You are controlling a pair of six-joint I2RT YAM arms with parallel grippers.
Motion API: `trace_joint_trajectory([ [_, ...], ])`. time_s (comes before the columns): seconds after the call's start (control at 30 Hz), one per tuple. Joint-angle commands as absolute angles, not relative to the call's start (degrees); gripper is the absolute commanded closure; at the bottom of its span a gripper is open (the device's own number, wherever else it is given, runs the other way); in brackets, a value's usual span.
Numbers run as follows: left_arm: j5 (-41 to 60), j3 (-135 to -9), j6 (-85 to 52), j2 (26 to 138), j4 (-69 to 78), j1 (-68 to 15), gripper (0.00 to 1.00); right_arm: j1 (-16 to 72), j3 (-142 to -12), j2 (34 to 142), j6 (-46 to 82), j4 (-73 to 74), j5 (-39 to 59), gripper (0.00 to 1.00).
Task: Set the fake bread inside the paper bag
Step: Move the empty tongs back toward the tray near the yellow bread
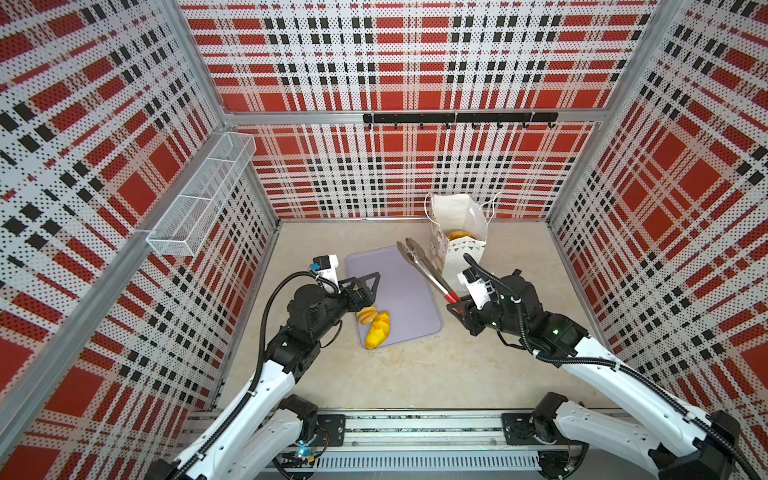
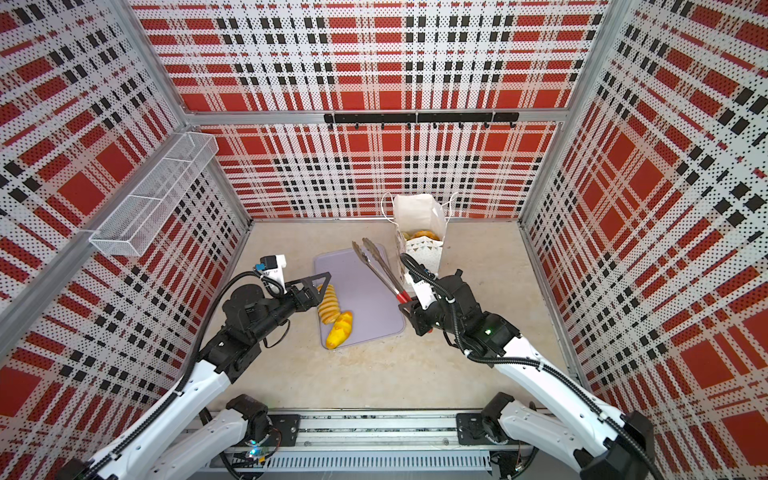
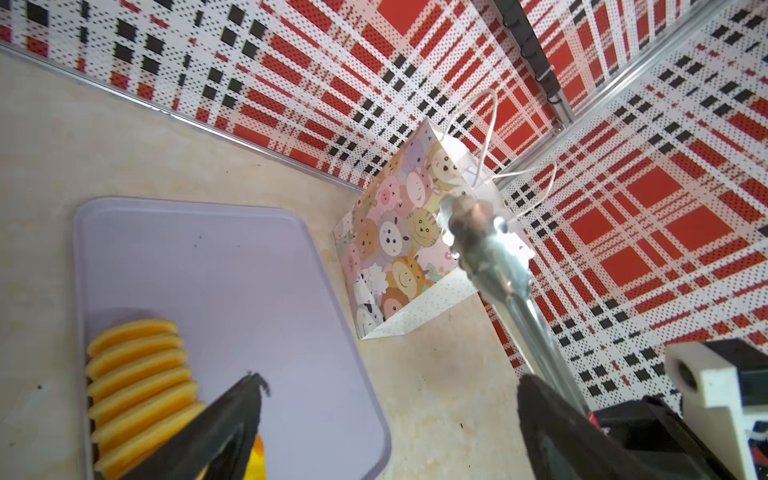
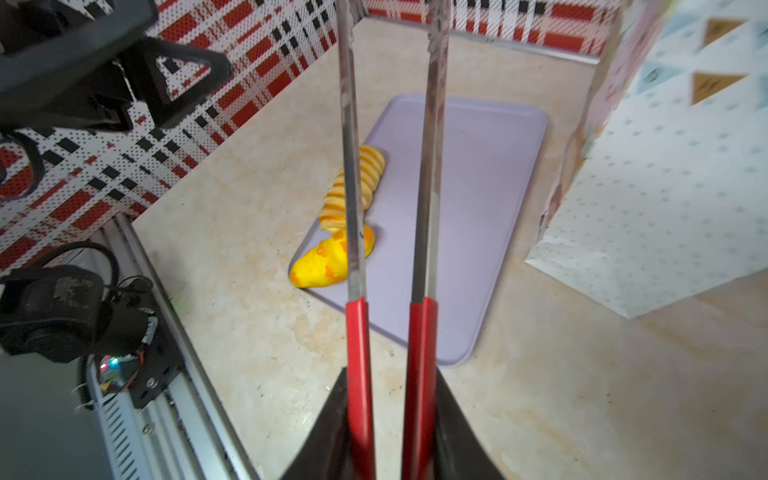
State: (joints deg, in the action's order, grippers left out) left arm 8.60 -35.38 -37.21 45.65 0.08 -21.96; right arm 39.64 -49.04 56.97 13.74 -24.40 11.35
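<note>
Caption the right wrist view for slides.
Right end effector grips red-handled tongs over tray with ribbed loaf and yellow bun; paper bag alongside.

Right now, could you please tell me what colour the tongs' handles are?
Red; the tongs' handles show best in the right wrist view.

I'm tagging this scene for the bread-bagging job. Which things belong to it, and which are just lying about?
Part of the job: ribbed loaf and yellow bun on the tray; bread already inside the paper bag; tongs clamped in the right gripper; open left gripper by the loaf.
Just around: wall-mounted wire basket; hook rail.
</note>
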Motion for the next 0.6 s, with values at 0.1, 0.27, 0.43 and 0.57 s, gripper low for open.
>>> trace_joint_trajectory([
  [0.1,9.3,-34.7,-38.3,41.9,-6.8,-19.1,0.02,40.0,-47.4,59.6,16.9,-21.2,17.1,0.73],
  [0.27,10.4,-33.6,-39.4,38.4,-9.8,-17.5,0.02,40.0,-45.1,59.8,18.3,-21.1,16.3,0.73],
  [0.43,13.4,-36.8,-37.8,37.3,-18.2,-13.7,0.02,40.0,-45.2,60.6,18.2,-22.3,14.2,0.72],
  [0.57,15.2,-40.1,-34.4,36.5,-25.9,-9.3,0.02,40.0,-46.2,63.5,18.1,-22.7,15.5,0.72],
])
